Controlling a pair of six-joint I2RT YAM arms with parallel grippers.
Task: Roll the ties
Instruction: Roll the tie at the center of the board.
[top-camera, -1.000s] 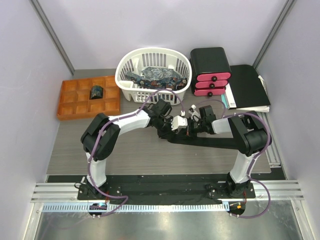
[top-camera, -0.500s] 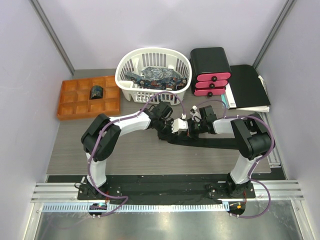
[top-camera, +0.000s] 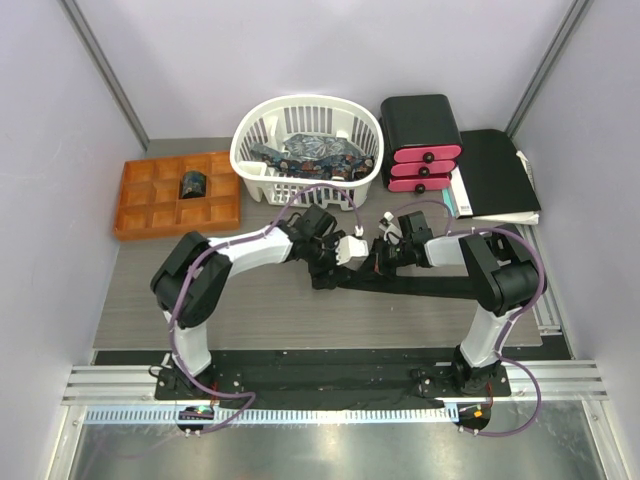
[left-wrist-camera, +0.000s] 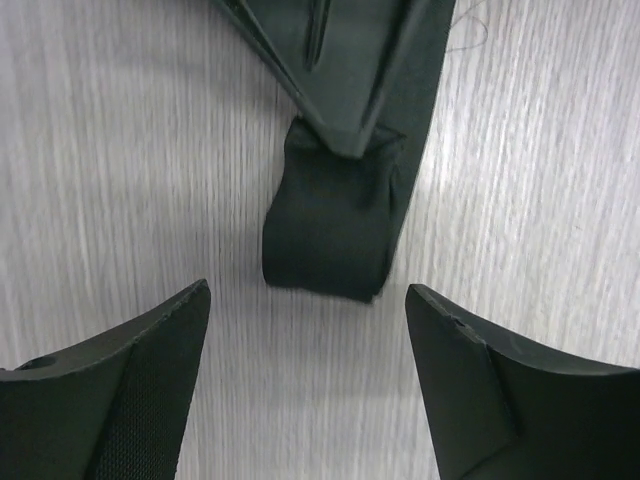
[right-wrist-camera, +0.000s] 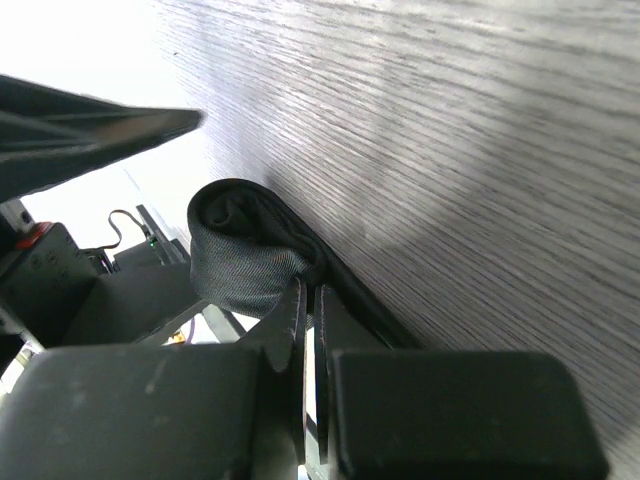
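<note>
Grey wood-grain table (top-camera: 140, 300), reading left to right. The orange tray (top-camera: 135, 215) at far left has one rolled tie (top-camera: 192, 185) sitting in a compartment. The white basket (top-camera: 250, 170) next to it holds the patterned ties (top-camera: 310, 150). Your working piece is the black tie (top-camera: 430, 288), which lies flat mid-table. Its long axis runs left-right in the top view, dipping slightly toward the near edge on the right. A started coil (left-wrist-camera: 325, 225) sits at its left end. The left gripper (left-wrist-camera: 307, 290) is spread wide, and its fingers (left-wrist-camera: 120, 390) flank the coil without touching it. The coil sits dead ahead, roughly centred in the gap. The right gripper (right-wrist-camera: 312, 300) comes in from the opposite side with its fingers pressed together, pinching the fabric right at the coil's edge. The unrolled length trails off under the right arm. Both tips are close, but the left is the free one. My read is that the next move depends on the roll axis staying square to the tie's length, so that the coil tracks right along the flat run. If you close the left off-centre, the coil likely telescopes. The black box (top-camera: 420, 120) with pink drawers and the folder (top-camera: 495, 165) sit at back right, well apart from the work.
</note>
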